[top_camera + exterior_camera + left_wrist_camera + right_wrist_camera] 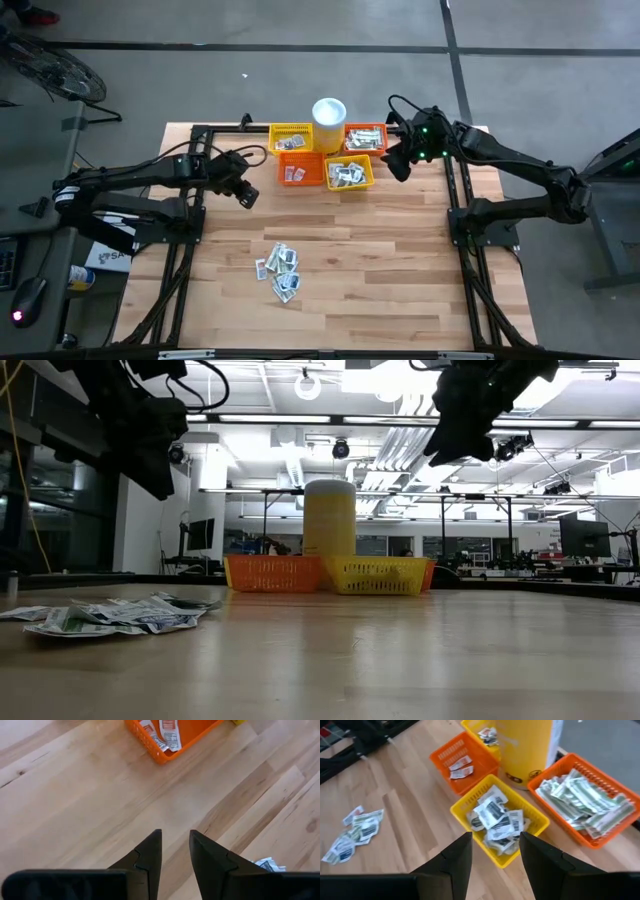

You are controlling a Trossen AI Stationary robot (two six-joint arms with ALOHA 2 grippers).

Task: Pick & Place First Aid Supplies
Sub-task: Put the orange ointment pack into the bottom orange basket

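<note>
A loose pile of first aid supplies (280,270), small white and pale green sachets, lies flat on the wooden table at its near middle; it also shows in the low view (110,615) and the right wrist view (355,832). More sachets fill several small mesh baskets at the far edge. My left gripper (245,195) hangs open above bare wood left of the baskets, nothing between its fingers (176,850). My right gripper (397,168) hangs open just right of the baskets, looking down on a yellow basket (470,793), empty too (496,852).
Two yellow baskets (290,130) (366,180) and two orange ones (312,166) (365,128) cluster around a tall cup (329,115) at the far middle. Black frame rails (455,200) run along both table sides. Bare wood lies between the baskets and the pile.
</note>
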